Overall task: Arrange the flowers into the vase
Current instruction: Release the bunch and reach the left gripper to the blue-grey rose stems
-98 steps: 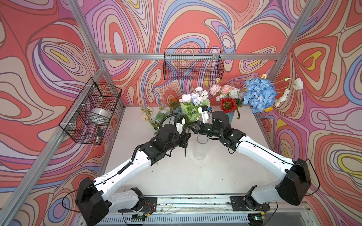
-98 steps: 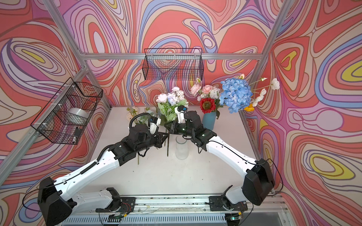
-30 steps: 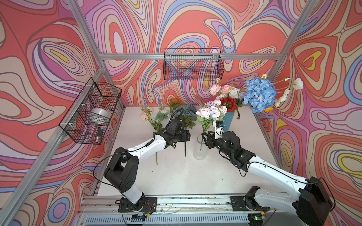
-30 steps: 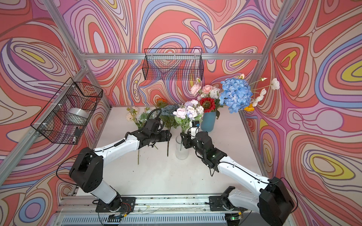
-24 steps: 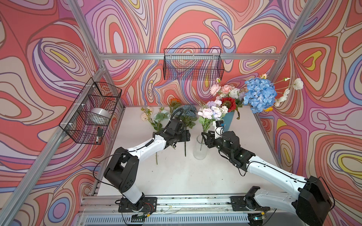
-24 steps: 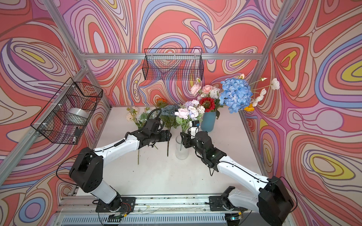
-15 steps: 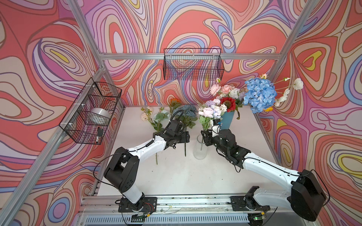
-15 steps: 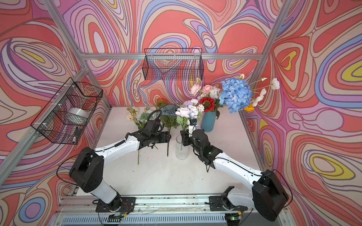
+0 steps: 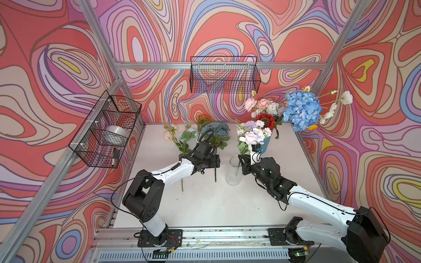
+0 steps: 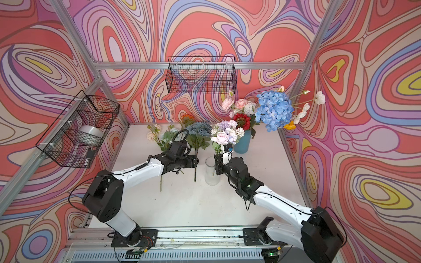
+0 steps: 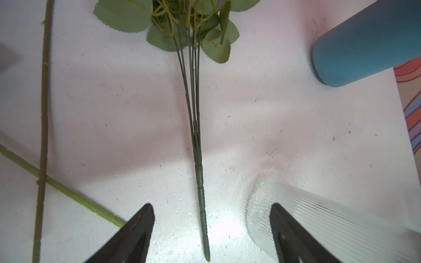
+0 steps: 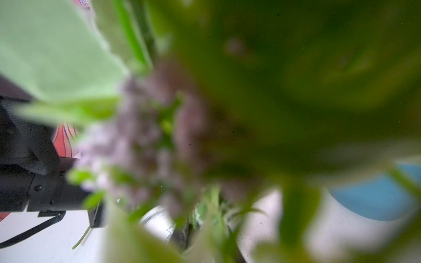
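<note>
The left pincer (image 11: 210, 206) is hanging low over the table (image 9: 205, 205) with its fingers (image 11: 141, 227) spread wide apart. The dark green stem of the dusty-blue rose bunch (image 11: 198, 159) is lying flat on the table, right between the two fingers, and nothing is pinching it. In a top view its blue heads (image 9: 216, 131) are pointing at the back wall.

Just beside this pincer, the clear ribbed vase (image 9: 233, 173) is standing upright. The right pincer (image 9: 242, 162) is waiting at the vase's rim, right by the stem of the lilac-white spray (image 9: 251, 134). Blurry leaves are filling its own camera, so I cannot tell if it is pinching the stem. The stem's end is dipping into the vase, and the blooms are sticking up above the pincer.

Behind them a blue vase (image 9: 265, 143) is holding a red sunflower (image 9: 265, 120) and a big blue hydrangea (image 9: 300, 111).
</note>
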`<state>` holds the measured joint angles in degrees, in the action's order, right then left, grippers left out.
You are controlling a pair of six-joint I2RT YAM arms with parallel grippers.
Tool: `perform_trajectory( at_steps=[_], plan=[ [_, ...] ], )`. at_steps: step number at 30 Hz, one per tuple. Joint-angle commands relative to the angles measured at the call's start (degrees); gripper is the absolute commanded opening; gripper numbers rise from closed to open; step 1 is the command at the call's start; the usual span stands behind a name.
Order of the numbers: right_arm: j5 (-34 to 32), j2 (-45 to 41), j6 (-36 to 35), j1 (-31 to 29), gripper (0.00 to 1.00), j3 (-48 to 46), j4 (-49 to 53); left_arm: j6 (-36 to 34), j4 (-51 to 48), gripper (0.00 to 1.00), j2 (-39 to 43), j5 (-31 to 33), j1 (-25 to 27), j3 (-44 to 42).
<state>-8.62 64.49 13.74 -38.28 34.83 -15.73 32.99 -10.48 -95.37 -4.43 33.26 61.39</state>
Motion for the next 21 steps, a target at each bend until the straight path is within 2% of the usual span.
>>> perform_trajectory(
  at_steps=[1, 9, 17, 21],
  plan=[
    [-0.7, -0.1, -1.6, -0.6, 0.22, -1.3, -1.1, -0.5, 0.0, 0.83, -2.2, 0.8, -0.6, 1.3],
    [-0.7, 0.1, -1.7, -1.0, 0.36, -0.7, -1.2, -2.0, -1.7, 0.79, -10.0, 1.2, -0.9, 6.8],
    [-0.7, -0.3, 1.4, -0.9, 0.46, -0.1, -0.6, -4.5, -4.3, 0.72, -19.0, 1.5, -2.9, 16.8],
    [-0.8, -0.1, 3.3, -0.9, 0.48, -0.2, -0.7, -4.2, -4.3, 0.67, -22.6, -0.3, -5.1, 21.1]
  ],
)
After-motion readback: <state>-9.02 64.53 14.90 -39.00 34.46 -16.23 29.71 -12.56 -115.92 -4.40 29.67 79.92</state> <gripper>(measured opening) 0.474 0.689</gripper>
